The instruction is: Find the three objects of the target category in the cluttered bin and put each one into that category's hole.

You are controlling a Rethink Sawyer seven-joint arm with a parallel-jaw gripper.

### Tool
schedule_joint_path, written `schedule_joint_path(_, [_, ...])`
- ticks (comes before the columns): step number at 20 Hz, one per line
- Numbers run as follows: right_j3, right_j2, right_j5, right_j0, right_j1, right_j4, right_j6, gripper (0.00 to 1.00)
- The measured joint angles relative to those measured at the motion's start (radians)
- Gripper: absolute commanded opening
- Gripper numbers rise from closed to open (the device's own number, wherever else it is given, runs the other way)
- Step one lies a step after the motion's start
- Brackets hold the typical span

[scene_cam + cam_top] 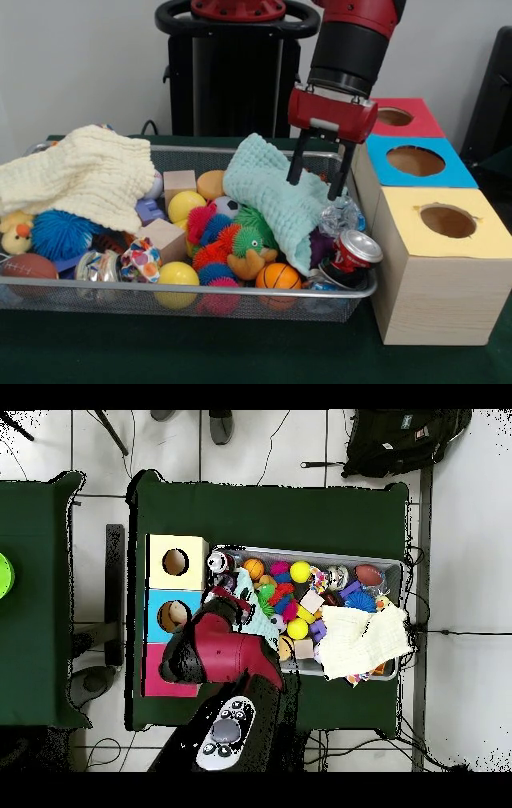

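The silver wire-mesh bin (240, 293) is full of toys and cloths; it also shows in the overhead view (396, 570). A clear crinkly bottle (340, 214) lies at the bin's right end, between a mint cloth (276, 196) and the boxes. Another clear crushed bottle (96, 265) lies at the front left. My gripper (314, 189) hangs open and empty just above the mint cloth, a little left of and above the right-end bottle. In the overhead view the red arm (225, 646) hides the gripper.
Three boxes with round holes stand to the right of the bin: yellow (448, 240), blue (416, 160), red (398, 118). A red crushed can (352, 254) lies at the bin's front right corner. A cream cloth (80, 176) covers the left end. Balls, spiky toys and wooden blocks fill the middle.
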Motion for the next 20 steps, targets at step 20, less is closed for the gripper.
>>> schedule_joint_path(20, [-0.022,0.011,-0.004,0.011,0.018,0.0,0.0,1.0])
